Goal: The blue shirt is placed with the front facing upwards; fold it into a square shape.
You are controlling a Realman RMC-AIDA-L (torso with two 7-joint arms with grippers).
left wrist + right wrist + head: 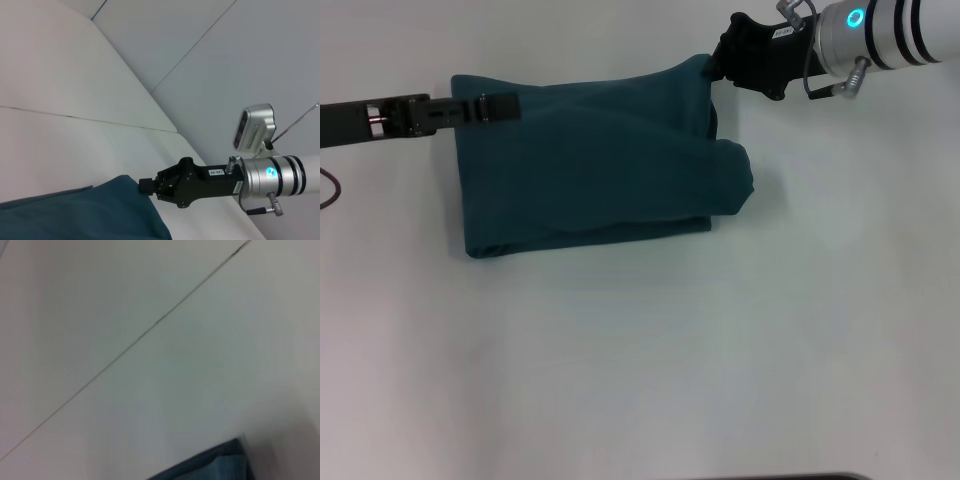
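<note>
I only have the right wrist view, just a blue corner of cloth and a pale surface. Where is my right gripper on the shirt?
Observer: The head view shows the right gripper at the far right corner of the blue shirt.
Operator: And the left one?
Observer: The left gripper is at the far left edge of the shirt, reaching in from the side.
Operator: How far along is the fold?
Observer: The shirt lies folded into a rough rectangle on the white table, with a bulge of fabric sticking out on its right side, so it is not yet square.

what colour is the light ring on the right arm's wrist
Cyan-blue, on the silver right wrist; clearest in the head view.
</note>
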